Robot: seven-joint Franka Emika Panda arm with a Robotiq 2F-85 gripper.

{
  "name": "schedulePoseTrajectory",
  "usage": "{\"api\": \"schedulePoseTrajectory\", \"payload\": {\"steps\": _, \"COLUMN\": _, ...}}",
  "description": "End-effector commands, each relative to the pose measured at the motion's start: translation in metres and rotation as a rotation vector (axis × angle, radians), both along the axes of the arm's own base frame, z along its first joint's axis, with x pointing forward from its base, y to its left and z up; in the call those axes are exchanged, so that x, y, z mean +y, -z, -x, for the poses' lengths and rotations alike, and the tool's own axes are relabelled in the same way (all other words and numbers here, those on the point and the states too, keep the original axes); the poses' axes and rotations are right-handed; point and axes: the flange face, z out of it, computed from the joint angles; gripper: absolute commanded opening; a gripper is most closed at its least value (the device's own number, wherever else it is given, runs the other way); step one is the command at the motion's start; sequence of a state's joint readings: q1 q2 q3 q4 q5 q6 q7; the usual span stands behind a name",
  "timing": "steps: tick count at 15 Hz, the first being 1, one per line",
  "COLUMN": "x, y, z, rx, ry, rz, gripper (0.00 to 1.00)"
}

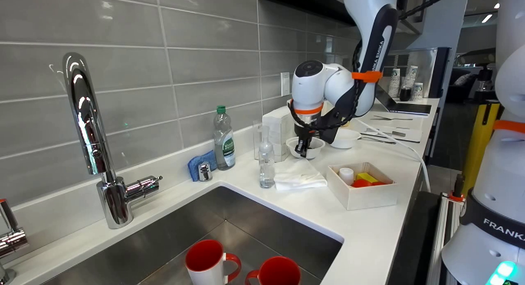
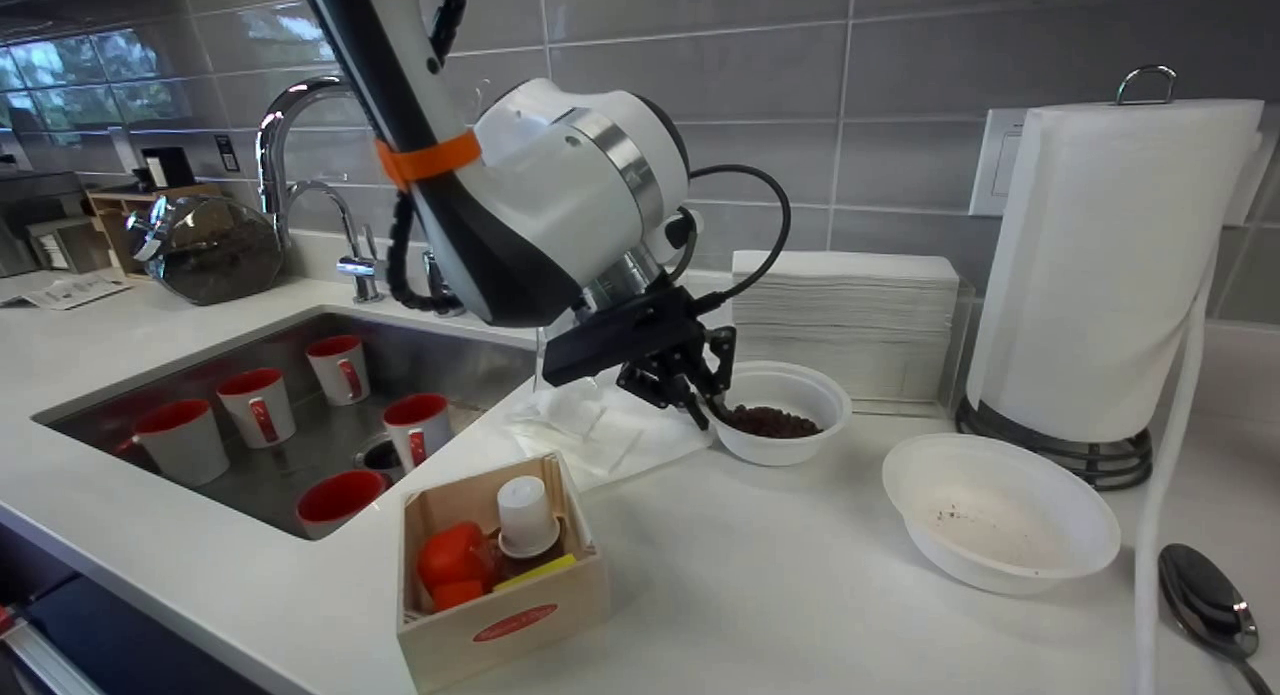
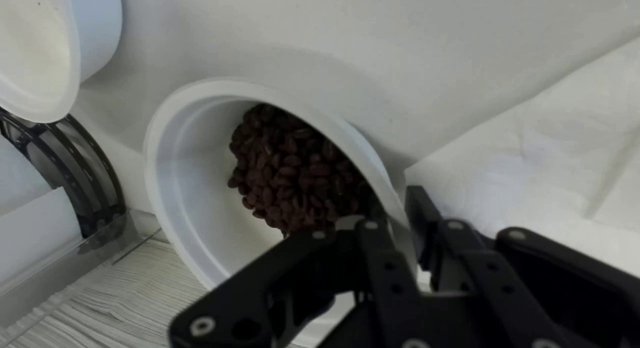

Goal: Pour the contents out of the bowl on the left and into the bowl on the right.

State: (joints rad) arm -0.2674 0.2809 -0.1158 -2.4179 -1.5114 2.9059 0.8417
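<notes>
The left bowl (image 2: 770,451), white and round, stands on the counter with a heap of dark reddish-brown beans (image 3: 295,172) inside. My gripper (image 3: 398,215) straddles its rim on the napkin side, one finger inside the bowl and the other outside. The jaws are drawn close together with the thin bowl wall pinched between them; the inner fingertip is partly hidden. In both exterior views the gripper (image 2: 708,412) (image 1: 302,150) points down at this rim. A wider white bowl, the right bowl (image 2: 990,505), sits nearby holding only a few specks. Its edge (image 3: 95,32) shows in the wrist view's corner.
A napkin stack (image 2: 845,325) and a paper towel roll (image 2: 1100,275) stand behind the bowls. Loose white napkins (image 1: 299,174) and a wooden box (image 2: 510,595) lie nearer the sink. A white cable (image 2: 1165,475) and a spoon (image 2: 1210,600) are beyond the right bowl.
</notes>
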Motion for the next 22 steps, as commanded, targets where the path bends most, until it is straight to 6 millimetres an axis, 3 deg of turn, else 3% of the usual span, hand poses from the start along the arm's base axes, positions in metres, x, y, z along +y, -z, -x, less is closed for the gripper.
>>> {"api": "schedulePoseTrajectory", "payload": {"steps": 1, "x": -0.005, "y": 0.006, "z": -0.001, "rx": -0.011, "ry": 0.002, "rz": 0.005, "gripper": 0.00}}
{"api": "schedulePoseTrajectory", "payload": {"steps": 12, "x": -0.017, "y": -0.008, "z": 0.007, "rx": 0.002, "ry": 0.031, "rz": 0.002, "gripper": 0.00}}
{"api": "schedulePoseTrajectory", "payload": {"steps": 22, "x": -0.043, "y": -0.035, "z": 0.005, "rx": 0.003, "ry": 0.039, "rz": -0.003, "gripper": 0.00}}
